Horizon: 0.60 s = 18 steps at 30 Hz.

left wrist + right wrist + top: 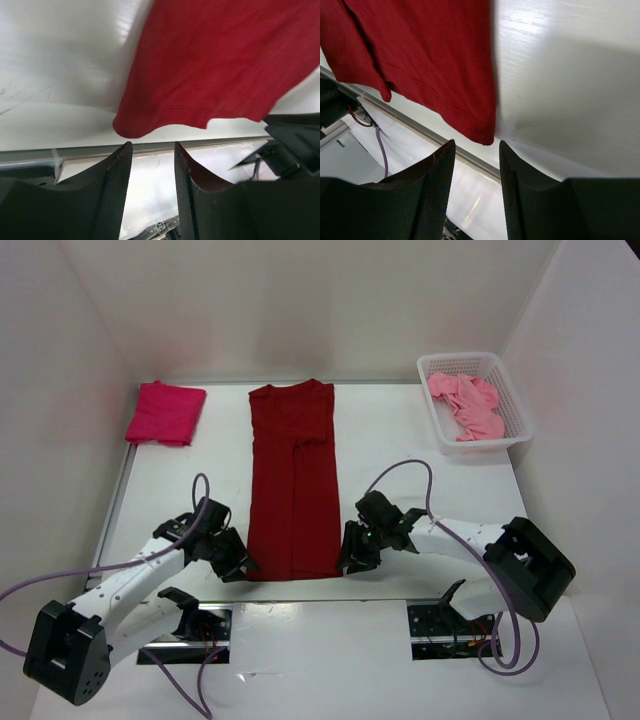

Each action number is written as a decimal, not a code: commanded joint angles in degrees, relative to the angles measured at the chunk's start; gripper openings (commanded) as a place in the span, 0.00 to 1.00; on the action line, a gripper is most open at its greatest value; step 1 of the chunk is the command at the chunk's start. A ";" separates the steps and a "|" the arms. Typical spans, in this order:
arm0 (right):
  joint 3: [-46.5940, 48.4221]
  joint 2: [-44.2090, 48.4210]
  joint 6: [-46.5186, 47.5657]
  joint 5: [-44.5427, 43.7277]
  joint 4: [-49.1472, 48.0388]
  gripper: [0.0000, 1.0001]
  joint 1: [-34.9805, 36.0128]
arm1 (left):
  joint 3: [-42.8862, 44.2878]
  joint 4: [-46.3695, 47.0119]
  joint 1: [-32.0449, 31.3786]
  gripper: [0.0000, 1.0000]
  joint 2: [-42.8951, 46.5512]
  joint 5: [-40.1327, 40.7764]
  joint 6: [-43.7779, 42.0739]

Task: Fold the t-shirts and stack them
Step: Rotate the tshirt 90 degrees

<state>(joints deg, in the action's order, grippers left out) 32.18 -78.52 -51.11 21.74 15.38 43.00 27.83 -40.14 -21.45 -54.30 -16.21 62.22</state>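
1. The dark red plain cloth t-shirt point(292, 485) lies flat down the middle of the white counter point(420, 480). Both sides are turned in, the collar is at the far end and the hem at the near end.
2. The left jaws and right jaws stand parted and empty, each just short of a near hem corner point(130, 127) point(485, 135).
3. Risk: closing from here may catch only the top layer, or nothing. The turned-in sides would then fall open on lifting.
4. Risk: a low approach may push the hem and bunch it instead of gripping it.
5. Risk: unequal lifts by the two arms would skew the fold.
6. The folded bright crimson-pink shirt point(165, 412) and the crumpled light pink shirt point(465, 405) in the white plastic mesh basket point(512, 390) lie well apart. Interference is unlikely.
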 commanded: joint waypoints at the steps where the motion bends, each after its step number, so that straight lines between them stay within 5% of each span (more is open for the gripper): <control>1: 0.16 -0.32 -0.04 1.03 -3.07 0.46 0.94 | 0.99 -2.30 -1.83 0.46 0.07 3.81 3.78; 9: 0.16 -0.24 -0.04 -0.20 -2.54 0.46 0.94 | 1.52 -4.16 -1.84 0.51 2.71 9.96 8.27; 18: -0.54 -0.22 1.10 -0.20 -2.54 0.46 0.94 | -4.09 1.90 0.10 0.49 2.71 6.02 10.11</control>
<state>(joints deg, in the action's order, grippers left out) 32.18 -79.09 -51.03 21.80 14.20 43.31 26.24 -40.36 -22.15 -52.49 -8.36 69.97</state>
